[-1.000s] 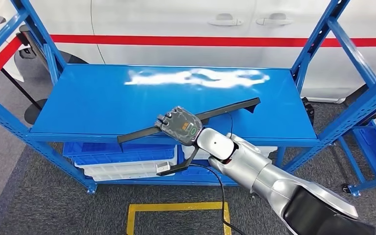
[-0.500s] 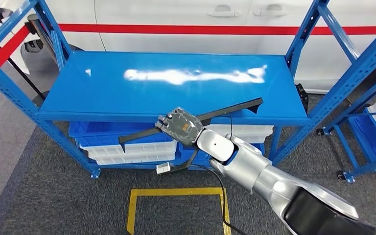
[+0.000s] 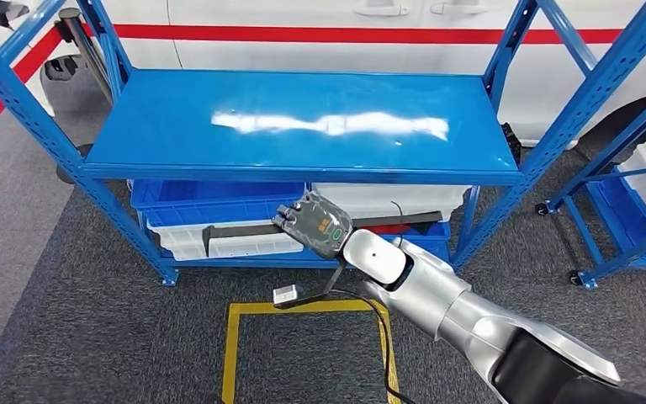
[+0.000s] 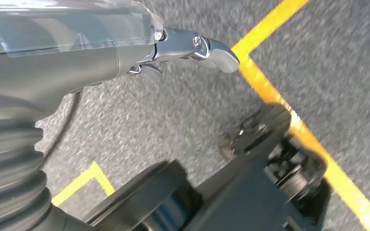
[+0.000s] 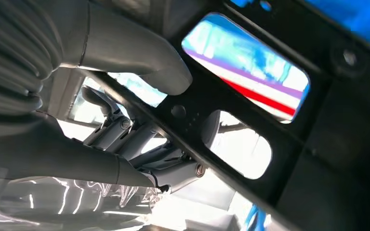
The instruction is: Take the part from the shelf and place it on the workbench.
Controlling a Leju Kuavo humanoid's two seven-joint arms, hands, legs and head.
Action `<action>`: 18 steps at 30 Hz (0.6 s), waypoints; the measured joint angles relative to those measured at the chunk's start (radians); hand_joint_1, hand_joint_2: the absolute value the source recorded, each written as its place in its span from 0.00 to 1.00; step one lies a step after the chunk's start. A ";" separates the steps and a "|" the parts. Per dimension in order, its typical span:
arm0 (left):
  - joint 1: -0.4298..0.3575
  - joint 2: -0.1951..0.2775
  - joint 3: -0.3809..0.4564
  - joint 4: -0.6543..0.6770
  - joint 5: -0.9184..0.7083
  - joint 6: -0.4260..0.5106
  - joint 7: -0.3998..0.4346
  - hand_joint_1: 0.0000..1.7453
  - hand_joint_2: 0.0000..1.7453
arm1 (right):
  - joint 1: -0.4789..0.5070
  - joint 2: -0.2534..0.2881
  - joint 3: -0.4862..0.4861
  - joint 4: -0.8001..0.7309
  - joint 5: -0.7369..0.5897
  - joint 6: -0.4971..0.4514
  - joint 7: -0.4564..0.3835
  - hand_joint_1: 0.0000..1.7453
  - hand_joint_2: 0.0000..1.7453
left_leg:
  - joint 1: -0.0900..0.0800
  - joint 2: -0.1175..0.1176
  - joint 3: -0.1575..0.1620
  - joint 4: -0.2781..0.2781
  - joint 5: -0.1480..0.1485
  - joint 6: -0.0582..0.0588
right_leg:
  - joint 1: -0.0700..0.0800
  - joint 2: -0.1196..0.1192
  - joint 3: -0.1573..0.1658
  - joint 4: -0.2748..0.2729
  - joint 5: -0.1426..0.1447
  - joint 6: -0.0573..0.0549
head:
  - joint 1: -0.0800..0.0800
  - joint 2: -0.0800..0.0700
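— What has changed since a second ago?

— The long black part [image 3: 244, 229] has hardly moved, but in the head view it now shows in front of the shelf [image 3: 303, 172], below its front edge, in line with the lower level's white and blue bins [image 3: 219, 220]. The whole view has shifted too, so the camera has moved.

— Who holds the part?

— The right hand [image 3: 313, 222] grips it near the middle; in the right wrist view the thumb [image 5: 139, 60] presses one side of the part's flat holed strip and the fingers [image 5: 139, 144] wrap the other.

— And the left hand?

— The left hand [image 4: 125, 53] hangs over grey carpet [image 3: 92, 337] with yellow floor tape [image 3: 303, 307], holding nothing; one finger sticks out straight.

— Anything behind?

— A white car with a red stripe [image 3: 303, 34].
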State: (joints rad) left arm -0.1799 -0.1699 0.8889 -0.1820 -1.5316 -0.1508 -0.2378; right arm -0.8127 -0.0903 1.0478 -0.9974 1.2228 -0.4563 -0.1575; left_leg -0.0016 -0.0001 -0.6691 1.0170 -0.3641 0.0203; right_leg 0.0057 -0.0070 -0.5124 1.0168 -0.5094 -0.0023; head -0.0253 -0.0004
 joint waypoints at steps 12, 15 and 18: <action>0.003 0.003 -0.017 0.000 -0.005 0.008 -0.016 0.00 1.00 | 0.028 0.001 -0.003 -0.003 0.026 -0.006 0.005 1.00 1.00 | 0.025 0.002 0.024 0.124 -0.097 -0.056 | -0.015 -0.008 -0.053 -0.012 0.054 -0.012 | 0.000 0.000; 0.002 0.003 -0.017 0.000 -0.005 0.008 -0.016 0.00 1.00 | 0.029 0.001 -0.004 -0.003 0.028 -0.008 0.005 1.00 1.00 | 0.020 -0.002 0.084 0.021 -0.086 -0.041 | -0.012 -0.006 -0.067 0.003 0.053 0.005 | 0.000 0.000; 0.003 0.004 -0.017 0.000 -0.001 0.008 -0.016 0.00 1.00 | 0.031 0.001 -0.009 -0.004 0.033 -0.003 0.007 1.00 1.00 | 0.019 -0.004 0.076 0.012 -0.080 -0.027 | -0.010 -0.005 -0.073 0.005 0.057 0.001 | 0.000 0.000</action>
State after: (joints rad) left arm -0.1768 -0.1662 0.8717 -0.1820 -1.5328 -0.1431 -0.2543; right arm -0.7813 -0.0893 1.0385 -1.0010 1.2553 -0.4590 -0.1509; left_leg 0.0176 -0.0042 -0.5929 1.0295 -0.4445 -0.0072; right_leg -0.0044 -0.0121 -0.5854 1.0216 -0.4520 -0.0013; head -0.0251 -0.0004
